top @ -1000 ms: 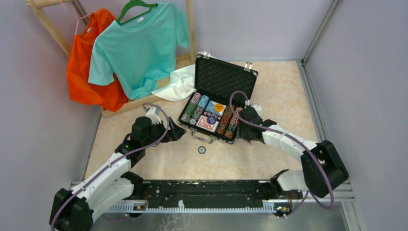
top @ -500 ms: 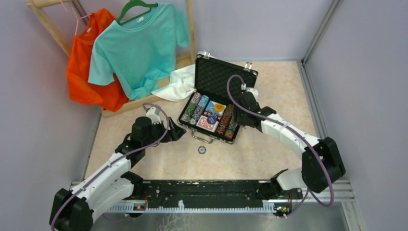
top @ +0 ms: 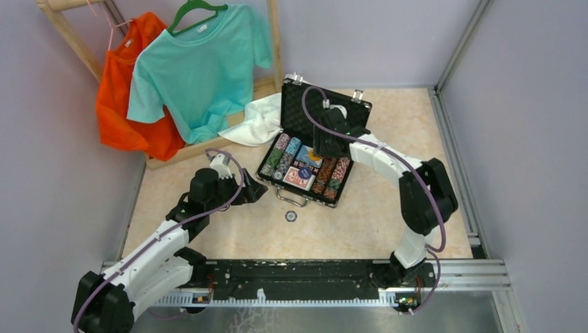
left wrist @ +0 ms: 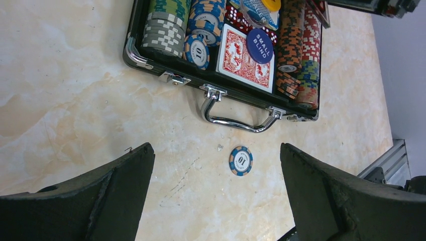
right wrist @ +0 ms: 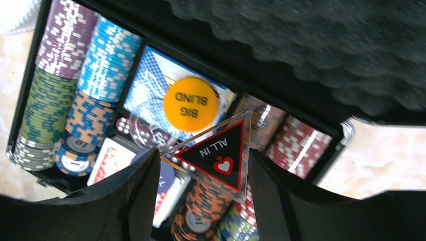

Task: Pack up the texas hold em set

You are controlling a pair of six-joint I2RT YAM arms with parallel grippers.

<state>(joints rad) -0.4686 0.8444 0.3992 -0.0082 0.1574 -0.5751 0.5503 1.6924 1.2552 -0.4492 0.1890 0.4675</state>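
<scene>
The black case (top: 326, 111) lies open at the table's back, its foam lid upright. It holds rows of chips (right wrist: 108, 55), a blue deck (right wrist: 150, 85) under an orange BIG BLIND button (right wrist: 190, 104), a red deck (left wrist: 246, 55) and a blue SMALL BLIND button (left wrist: 259, 45). My right gripper (top: 323, 149) hovers over the case, shut on a clear triangular ALL IN marker (right wrist: 216, 153). One blue "10" chip (top: 290, 216) lies loose on the table before the case handle (left wrist: 236, 120). My left gripper (top: 258, 191) is open and empty, left of the case, tilted toward the loose chip (left wrist: 240, 160).
A white cloth (top: 260, 121) lies against the case's left side. A teal shirt (top: 201, 62) and an orange shirt (top: 128, 97) hang on a wooden rack (top: 274, 41) at the back left. Walls close in both sides; a metal rail (top: 298, 274) runs along the near edge.
My right gripper has swung from the case's right side up and left over the open case, carrying the ALL IN marker. The left arm has not moved.
</scene>
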